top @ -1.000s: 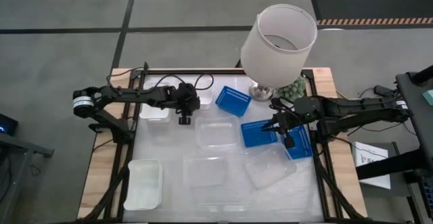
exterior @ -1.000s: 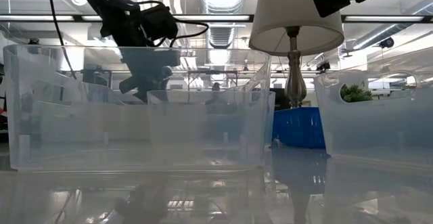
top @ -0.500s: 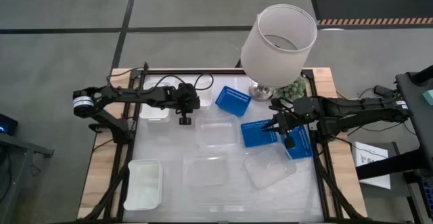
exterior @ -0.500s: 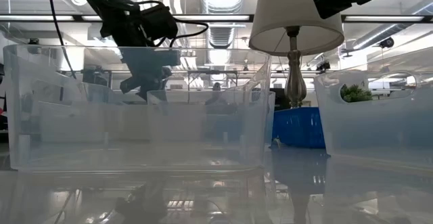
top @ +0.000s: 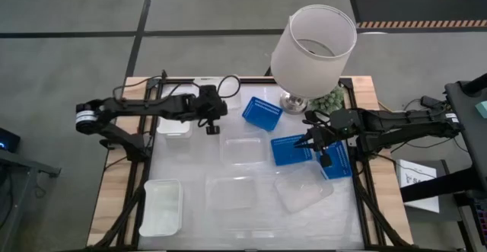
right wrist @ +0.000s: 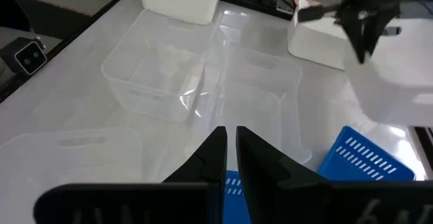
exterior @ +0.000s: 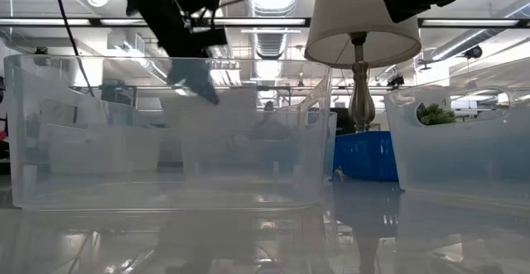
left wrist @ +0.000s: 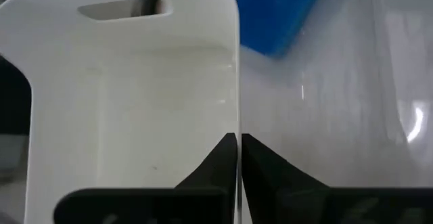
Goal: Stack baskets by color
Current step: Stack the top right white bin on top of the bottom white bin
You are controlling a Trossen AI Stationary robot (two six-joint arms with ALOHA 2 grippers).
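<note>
My left gripper (top: 212,128) is shut on a white basket (left wrist: 135,102), raised at the table's far left. A second white basket (top: 173,125) rests under that arm, and a third (top: 163,206) rests at the near left. My right gripper (top: 313,140) is shut and empty, high above a blue basket (top: 291,151). Another blue basket (top: 335,161) lies under the right arm and one more (top: 262,113) lies by the lamp. Three clear baskets (top: 243,147) (top: 230,192) (top: 303,192) sit mid-table. My left gripper pinches the white basket's side wall at its rim (left wrist: 234,116), one finger inside and one outside. The fingers slant down along the wall; the handle slot (left wrist: 122,9) is at the far end. The basket is lifted off the table. My right gripper holds nothing; its fingers are well above the blue basket.
A lamp with a big white shade (top: 313,45) stands at the far right, beside a small green plant (top: 332,98). Cables trail at the far left (top: 221,92). Wooden strips (top: 114,168) run along the table's left and right edges.
My left gripper has shut on the white basket's wall, then risen and gone a little toward the far edge. The basket has come up off the table with it.
</note>
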